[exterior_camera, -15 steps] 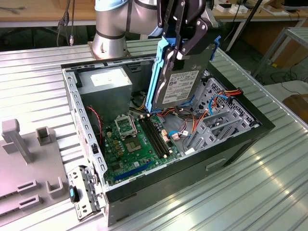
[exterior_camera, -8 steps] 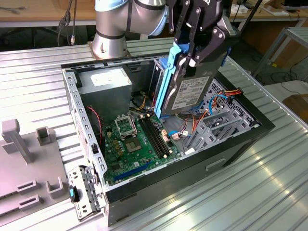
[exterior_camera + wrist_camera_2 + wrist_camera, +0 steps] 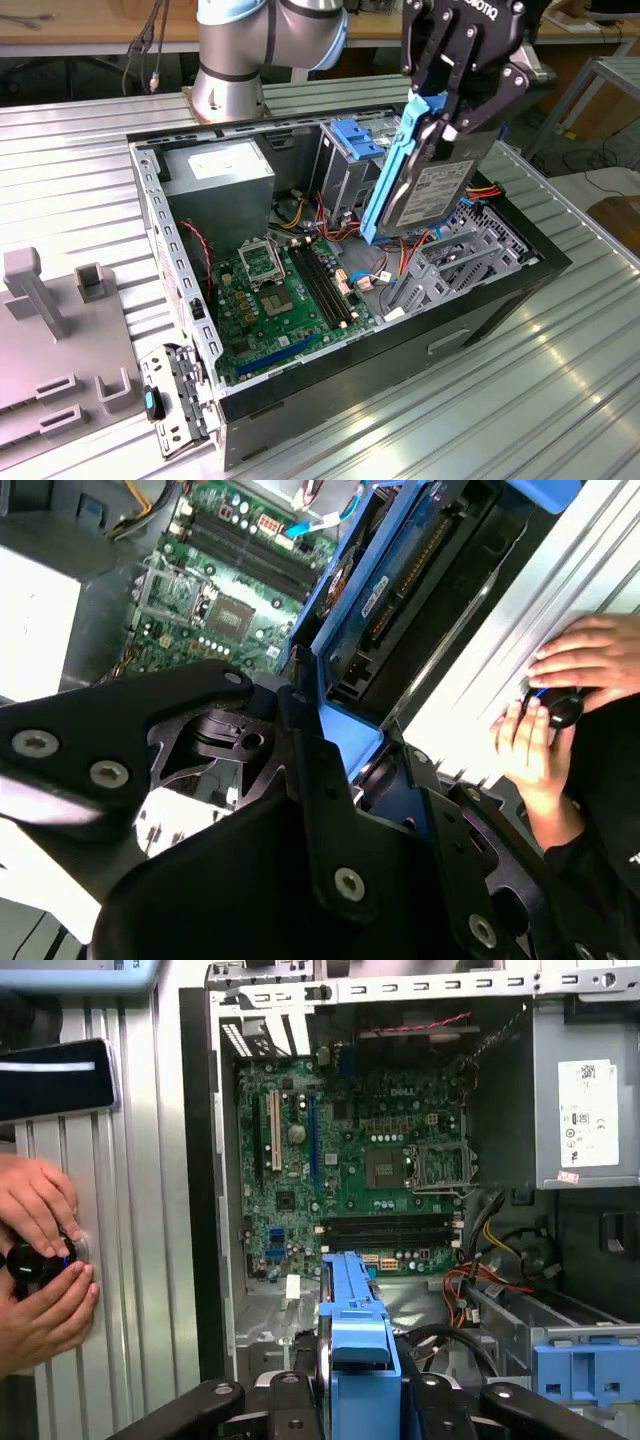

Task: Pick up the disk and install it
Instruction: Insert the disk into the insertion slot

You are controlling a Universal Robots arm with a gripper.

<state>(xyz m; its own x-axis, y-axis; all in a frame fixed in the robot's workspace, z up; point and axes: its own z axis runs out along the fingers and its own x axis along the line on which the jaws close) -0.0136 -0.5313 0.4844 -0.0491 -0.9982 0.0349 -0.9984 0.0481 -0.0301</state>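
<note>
In the exterior view, the black two-fingered gripper [image 3: 440,105] is clamped on the disk [image 3: 425,195], a dark grey metal slab in a bright blue plastic frame. The disk hangs steeply tilted over the open black desktop computer case [image 3: 400,370], toward the exterior view's right. Its lower end is still in the air above the case. The case lies on the ribbed silver metal table [image 3: 570,400]. A green motherboard [image 3: 280,290] covers its floor, and a silver power-supply box with a white label [image 3: 220,172] fills one corner.

In the second wrist view, the blue frame runs from the gripper's black fingers [image 3: 310,770] toward the case. A person's two hands [image 3: 570,675] rest on the table beside the case, around a small black round knob [image 3: 562,708].

In the first wrist view, the disk's blue edge stands between the fingers, with the motherboard beyond it.
</note>
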